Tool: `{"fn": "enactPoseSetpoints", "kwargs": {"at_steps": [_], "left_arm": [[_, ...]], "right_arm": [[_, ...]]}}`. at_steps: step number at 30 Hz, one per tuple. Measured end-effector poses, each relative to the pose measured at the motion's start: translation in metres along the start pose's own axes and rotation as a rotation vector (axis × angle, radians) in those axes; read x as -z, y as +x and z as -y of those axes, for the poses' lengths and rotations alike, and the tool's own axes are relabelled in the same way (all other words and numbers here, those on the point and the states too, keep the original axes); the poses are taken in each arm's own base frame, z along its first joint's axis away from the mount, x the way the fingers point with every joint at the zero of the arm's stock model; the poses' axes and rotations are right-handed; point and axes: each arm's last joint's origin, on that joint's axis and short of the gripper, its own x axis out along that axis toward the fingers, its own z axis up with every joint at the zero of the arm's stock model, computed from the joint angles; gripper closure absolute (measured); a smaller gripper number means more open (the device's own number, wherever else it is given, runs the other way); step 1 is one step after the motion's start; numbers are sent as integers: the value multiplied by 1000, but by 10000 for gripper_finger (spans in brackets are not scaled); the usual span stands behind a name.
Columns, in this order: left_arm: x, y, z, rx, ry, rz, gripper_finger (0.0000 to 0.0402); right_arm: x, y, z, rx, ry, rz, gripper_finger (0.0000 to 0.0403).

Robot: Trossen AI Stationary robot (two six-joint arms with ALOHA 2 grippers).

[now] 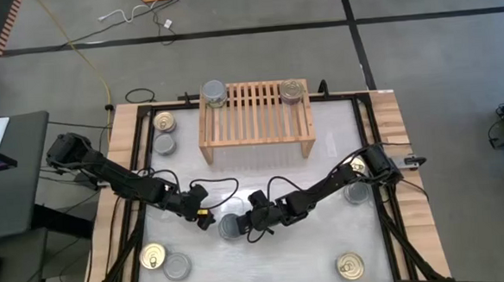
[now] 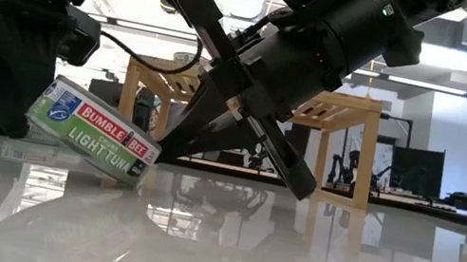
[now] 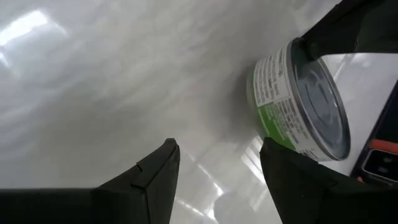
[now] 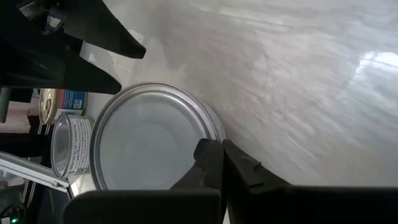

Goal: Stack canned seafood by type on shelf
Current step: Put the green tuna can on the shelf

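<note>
A flat tuna can with a plain silver top and a green and red label sits tilted on the table between my two grippers. Its right lower edge is on the table and its left side is raised. My right gripper is shut at the can's right rim. My left gripper stands open just left of the can, with nothing between its fingers. At the far side, the wooden shelf carries one can at its left end and another at its right end. My right gripper has its shut fingertips against the top rim of the can, on the can's right side. The fingers slant down from the table's right. Whether the rim's lip lies between them I cannot tell. My left gripper has one finger right beside the can's lower wall; I cannot tell whether it touches.
Loose cans lie on the table: two at the far left, two at the near left, one at the near right and two by the right arm. Bare table lies between the shelf and the grippers.
</note>
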Motion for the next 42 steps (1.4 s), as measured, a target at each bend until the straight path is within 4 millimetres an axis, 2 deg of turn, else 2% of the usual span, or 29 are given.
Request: {"fn": "enactPoseSetpoints", "kwargs": {"at_steps": [6,12,25,34,42], "left_arm": [[2,0,3,29,-74,-3,187],[-1,-2,15,155,-89,29,187],[-1,0,20,205,-143,29,187],[4,10,16,163,-183,5,187],[4,25,23,245,-201,5,187]], "right_arm": [[1,0,0,-1,-4,-4,382],[1,0,0,-2,-5,-8,381],[1,0,0,-3,-12,-11,381],[0,0,0,-3,-27,-9,381],[-2,1,1,3,-34,-6,381]]}}
